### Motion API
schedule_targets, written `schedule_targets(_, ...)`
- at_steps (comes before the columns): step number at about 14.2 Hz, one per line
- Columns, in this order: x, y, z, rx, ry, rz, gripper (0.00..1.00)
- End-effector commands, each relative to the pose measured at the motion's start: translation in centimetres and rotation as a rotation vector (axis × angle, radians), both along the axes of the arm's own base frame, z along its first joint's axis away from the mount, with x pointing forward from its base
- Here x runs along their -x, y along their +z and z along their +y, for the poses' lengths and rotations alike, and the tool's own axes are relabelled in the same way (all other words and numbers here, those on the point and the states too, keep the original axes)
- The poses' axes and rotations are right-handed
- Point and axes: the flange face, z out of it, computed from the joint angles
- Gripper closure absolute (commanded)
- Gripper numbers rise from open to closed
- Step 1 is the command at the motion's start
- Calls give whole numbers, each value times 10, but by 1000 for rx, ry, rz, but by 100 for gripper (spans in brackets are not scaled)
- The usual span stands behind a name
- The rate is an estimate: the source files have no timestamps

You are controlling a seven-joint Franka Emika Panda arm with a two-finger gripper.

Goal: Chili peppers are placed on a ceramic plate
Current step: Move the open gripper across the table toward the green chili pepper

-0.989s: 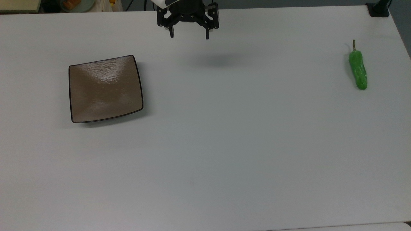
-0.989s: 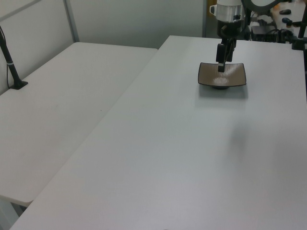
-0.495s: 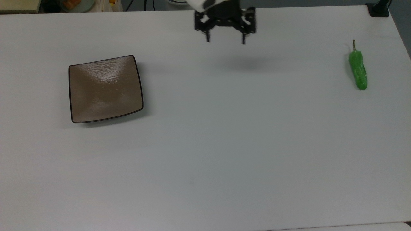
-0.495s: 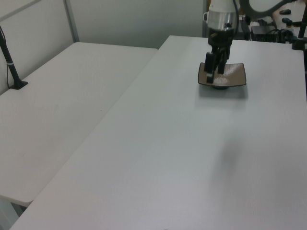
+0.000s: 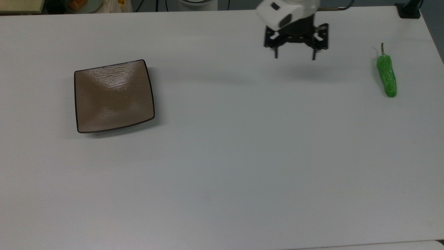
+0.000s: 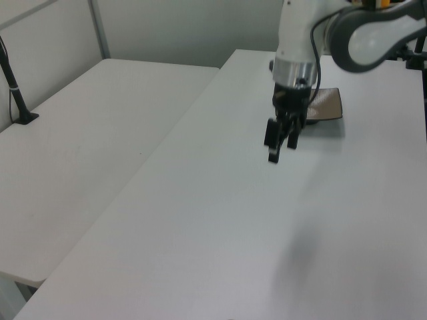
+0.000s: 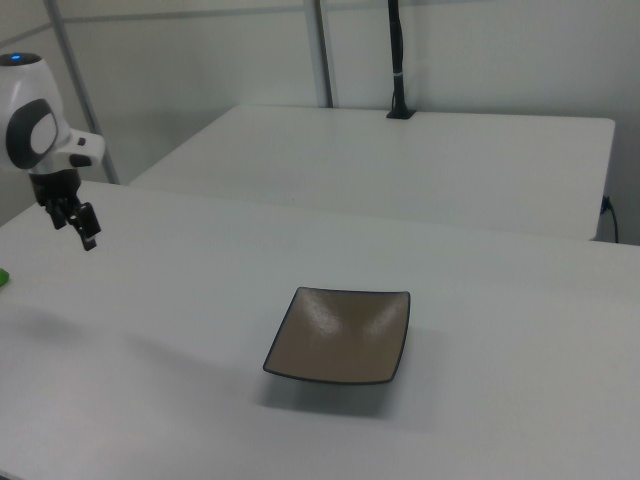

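The chili peppers are a single green pepper (image 5: 386,74) with a thin stem, lying on the white table at the top view's far right. A sliver of it (image 7: 2,277) shows at the right view's left edge. The square brown ceramic plate (image 5: 113,96) sits bare at the top view's left, also seen as the plate (image 7: 340,335) in the right view. In the left view the arm partly hides the plate (image 6: 328,107). My gripper (image 5: 295,57) hovers above the table, open and holding nothing, left of the pepper in the top view. It also appears as the gripper (image 6: 281,151) and the gripper (image 7: 83,233).
A black clamp base (image 5: 409,10) stands at the table's far right corner in the top view. A second white table (image 6: 93,140) adjoins this one, with a black post (image 7: 397,60) on it. Clutter (image 5: 79,4) lies beyond the back edge.
My gripper has travelled to the top view's right, from above the table's middle toward the pepper, staying open. In the left view it came away from the plate. Pepper and plate have not moved.
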Motion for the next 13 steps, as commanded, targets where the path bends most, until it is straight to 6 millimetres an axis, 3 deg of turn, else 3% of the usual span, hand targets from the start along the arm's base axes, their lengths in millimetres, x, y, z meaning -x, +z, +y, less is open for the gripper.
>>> schedule_targets(1, 6, -10, 68, -68, 41, -14, 0)
schedule_targets(2, 18, -10, 99, -103, 80, -35, 0)
schedule_targets(5, 39, -28, 144, -145, 101, -50, 0)
schedule_targets(7, 56, -50, 172, -150, 130, -41, 0)
schedule_targets(10, 74, -68, 214, -162, 152, -28, 0)
schedule_targets(13, 88, -85, 243, -134, 159, -36, 0)
